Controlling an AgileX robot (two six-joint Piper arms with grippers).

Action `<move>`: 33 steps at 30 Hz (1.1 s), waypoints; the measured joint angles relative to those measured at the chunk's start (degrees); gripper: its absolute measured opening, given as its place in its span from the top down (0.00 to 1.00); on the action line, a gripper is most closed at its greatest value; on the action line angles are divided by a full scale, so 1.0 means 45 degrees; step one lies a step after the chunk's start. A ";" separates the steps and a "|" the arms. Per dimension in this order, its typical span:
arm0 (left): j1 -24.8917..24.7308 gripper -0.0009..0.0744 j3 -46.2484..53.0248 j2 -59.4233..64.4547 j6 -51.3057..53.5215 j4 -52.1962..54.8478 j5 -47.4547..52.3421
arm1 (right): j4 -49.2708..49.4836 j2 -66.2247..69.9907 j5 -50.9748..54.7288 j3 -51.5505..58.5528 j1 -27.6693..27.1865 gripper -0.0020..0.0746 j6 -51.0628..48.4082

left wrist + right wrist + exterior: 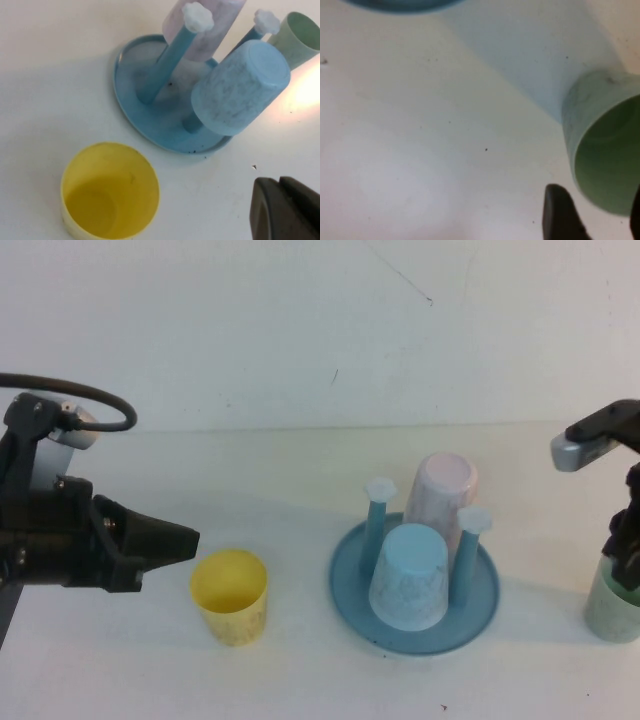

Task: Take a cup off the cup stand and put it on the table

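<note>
The cup (612,607) is on the table (290,540)

My right gripper (628,558) straddles its rim; move clear after releasing. My left gripper (160,540) idles closed beside the yellow cup (231,595).

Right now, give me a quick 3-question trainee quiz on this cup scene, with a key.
1. True or false: the mint-green cup stands upright on the table, off the cup stand.
2. How many cups sit upside down on the stand's pegs?
3. Which cup is nearest the left gripper: A) yellow cup, B) light blue cup, C) pink cup?

Key:
1. True; it stands mouth up, right of the stand, with the right gripper at its rim.
2. Two, the light blue and the pink.
3. A; the left gripper hovers just left of it, holding nothing.
</note>
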 joint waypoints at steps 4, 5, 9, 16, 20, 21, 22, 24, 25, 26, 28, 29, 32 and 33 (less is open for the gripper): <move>0.0000 0.99 0.0000 -0.0335 0.0368 -0.0028 -0.0397 | 0.0388 -0.1991 0.0004 0.0477 0.0000 0.59 -0.0100; 0.0000 0.99 0.0000 -0.0515 0.0378 0.0103 -0.0515 | 0.0557 -0.2549 -0.0130 0.0671 0.0000 0.59 -0.0212; 0.0000 0.99 0.0065 -0.1808 -0.0067 0.1046 -0.1325 | 0.1738 -0.4667 -0.1250 0.1898 0.0000 0.66 -0.1300; 0.0000 0.99 0.1943 -0.5903 -0.1174 0.1558 -0.3674 | 0.5976 -0.9111 -0.4994 0.5420 0.0000 0.93 -0.5241; 0.0000 0.99 0.3258 -0.8384 -0.2107 0.1632 -0.4162 | 0.9337 -1.1519 -0.6815 0.7276 0.0000 0.97 -0.8724; 0.0000 0.99 0.3589 -0.8949 -0.2323 0.1651 -0.4243 | 1.0147 -1.1996 -0.7058 0.7602 0.0000 0.97 -0.9325; 0.0000 0.99 0.3841 -0.9374 -0.2533 0.1705 -0.4303 | 1.1388 -1.2578 -0.7334 0.8062 0.0000 0.97 -1.0578; 0.0000 0.99 0.4475 -1.0367 -0.2912 0.1811 -0.4466 | 1.3209 -1.3716 -0.7531 0.8664 0.0000 0.97 -1.2441; 0.0000 0.99 0.4695 -1.0847 -0.3082 0.1876 -0.4571 | 1.4205 -1.4268 -0.7589 0.8953 0.0000 0.97 -1.3385; 0.0000 0.99 0.4960 -1.1312 -0.3275 0.1943 -0.4760 | 1.5106 -1.4792 -0.7643 0.9216 0.0000 0.97 -1.4217; 0.0000 0.99 0.5380 -1.2146 -0.3643 0.2011 -0.5081 | 1.6391 -1.5638 -0.7771 0.9620 0.0000 0.98 -1.5333; 0.0000 0.99 0.5595 -1.2594 -0.3807 0.2031 -0.5254 | 1.6952 -1.6058 -0.7801 0.9824 0.0000 0.98 -1.5715; 0.0000 0.99 0.6147 -1.3711 -0.3991 0.2058 -0.5587 | 1.7908 -1.6998 -0.7830 1.0436 0.0000 0.98 -1.6136; 0.0000 0.99 0.6322 -1.4024 -0.3997 0.2058 -0.5556 | 1.7999 -1.7242 -0.7830 1.0591 0.0000 0.98 -1.6136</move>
